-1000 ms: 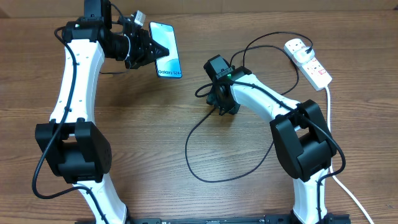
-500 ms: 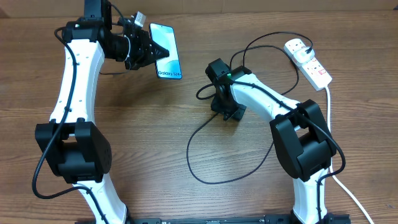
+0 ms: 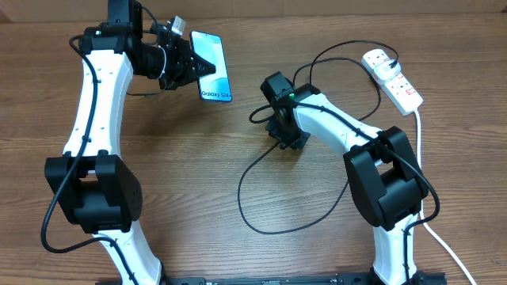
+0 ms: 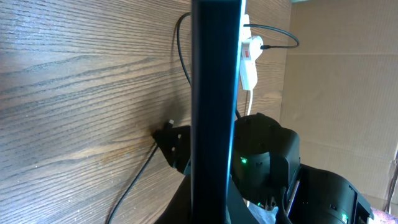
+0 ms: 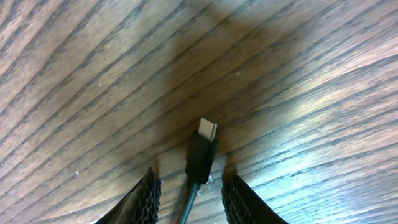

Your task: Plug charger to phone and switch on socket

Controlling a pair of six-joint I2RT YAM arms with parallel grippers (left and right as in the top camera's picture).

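Observation:
My left gripper (image 3: pixel 187 65) is shut on the phone (image 3: pixel 211 65), whose turquoise screen with "Galaxy S24" faces up near the top, just left of centre. In the left wrist view the phone (image 4: pixel 214 93) shows edge-on as a dark bar. The charger's black cable (image 3: pixel 252 190) loops across the table's middle. Its connector tip (image 5: pixel 203 151) lies on the wood between the open fingers of my right gripper (image 5: pixel 189 194), with a gap on each side. In the overhead view the right gripper (image 3: pixel 287 138) points down at the table. The white socket (image 3: pixel 393 77) lies at the far right.
The socket's thick white cord (image 3: pixel 420 134) runs down the right edge past the right arm's base. The socket also shows in the left wrist view (image 4: pixel 249 62), with the right arm's black wrist (image 4: pixel 264 155) below it. Cardboard walls stand behind the table.
My right gripper has shifted slightly back and forth over the cable's end. The left arm and phone have not moved.

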